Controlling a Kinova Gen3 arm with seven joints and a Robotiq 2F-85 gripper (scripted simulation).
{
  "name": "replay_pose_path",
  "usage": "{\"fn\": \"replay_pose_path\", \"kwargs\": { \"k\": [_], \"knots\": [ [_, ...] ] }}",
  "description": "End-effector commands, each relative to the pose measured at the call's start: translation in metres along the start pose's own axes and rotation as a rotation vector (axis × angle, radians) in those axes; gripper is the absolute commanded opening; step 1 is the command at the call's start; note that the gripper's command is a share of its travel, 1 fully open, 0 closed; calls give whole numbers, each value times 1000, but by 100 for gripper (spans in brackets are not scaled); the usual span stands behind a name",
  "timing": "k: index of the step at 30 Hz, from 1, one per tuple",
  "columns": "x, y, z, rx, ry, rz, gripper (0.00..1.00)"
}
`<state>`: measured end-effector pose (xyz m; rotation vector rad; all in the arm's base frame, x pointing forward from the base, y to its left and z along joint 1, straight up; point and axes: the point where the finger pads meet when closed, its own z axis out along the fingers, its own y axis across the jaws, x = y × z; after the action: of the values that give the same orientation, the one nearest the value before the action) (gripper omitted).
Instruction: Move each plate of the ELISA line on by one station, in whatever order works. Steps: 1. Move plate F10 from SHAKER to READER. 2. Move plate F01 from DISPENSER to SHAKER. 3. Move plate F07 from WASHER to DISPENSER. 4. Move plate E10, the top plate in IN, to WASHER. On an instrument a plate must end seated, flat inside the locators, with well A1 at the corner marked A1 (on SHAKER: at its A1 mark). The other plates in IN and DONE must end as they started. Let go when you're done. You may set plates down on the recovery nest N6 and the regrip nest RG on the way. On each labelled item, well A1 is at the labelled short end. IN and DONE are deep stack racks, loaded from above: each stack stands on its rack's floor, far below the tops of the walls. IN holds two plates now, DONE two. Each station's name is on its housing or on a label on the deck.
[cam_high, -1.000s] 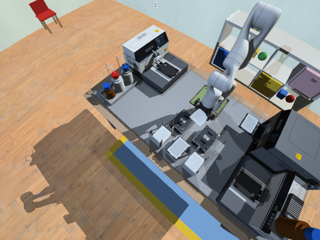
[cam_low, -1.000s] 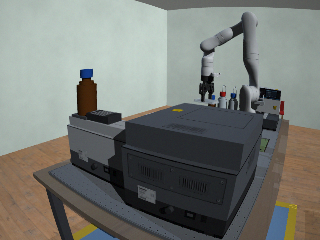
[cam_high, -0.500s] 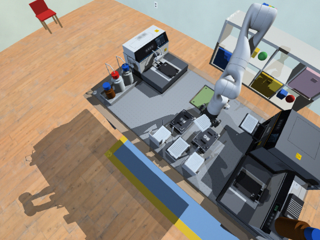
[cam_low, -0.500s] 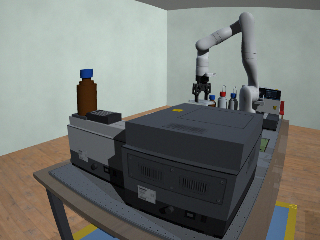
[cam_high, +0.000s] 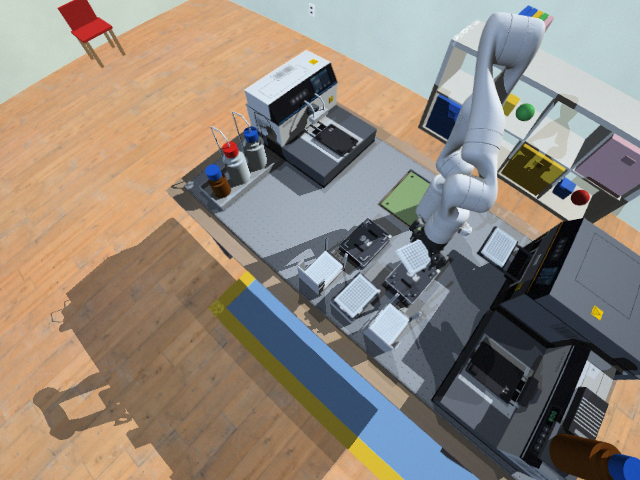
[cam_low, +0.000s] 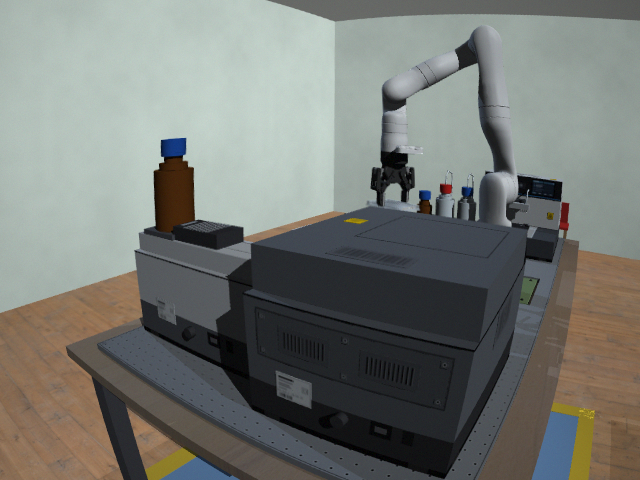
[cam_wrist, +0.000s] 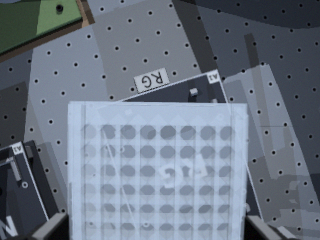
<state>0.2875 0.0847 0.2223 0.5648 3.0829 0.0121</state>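
Observation:
My gripper (cam_low: 392, 192) (cam_wrist: 156, 231) is shut on a clear well plate (cam_high: 413, 256) (cam_wrist: 157, 165), gripping it by its two long sides. I cannot read the plate's label. I hold the plate level a little above the regrip nest RG (cam_high: 409, 282) (cam_wrist: 200, 90), beside that nest's label (cam_wrist: 150, 80). Nest N6 (cam_high: 361, 245) (cam_wrist: 15, 190) to the left is empty. One plate (cam_high: 498, 246) lies on the READER drawer. Another plate (cam_high: 355, 295) sits between the two stack racks (cam_high: 320, 271) (cam_high: 387, 326). The washer nest (cam_high: 336, 139) and the dispenser nest (cam_high: 496, 369) look empty.
A green pad (cam_high: 408, 196) (cam_wrist: 35, 20) lies on the deck behind the nests. Bottles (cam_high: 235, 162) stand in a tray beside the washer. The big dark reader housing (cam_high: 594, 279) (cam_low: 413, 279) stands at the right. A shelf unit (cam_high: 542, 129) stands behind the arm.

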Motion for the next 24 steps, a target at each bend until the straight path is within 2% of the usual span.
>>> {"fn": "replay_pose_path", "kwargs": {
  "k": [1, 24],
  "knots": [
    [0, 11, 0, 8, -2, 19, 94],
    [5, 77, 0, 7, -2, 196, 94]
  ]
}}
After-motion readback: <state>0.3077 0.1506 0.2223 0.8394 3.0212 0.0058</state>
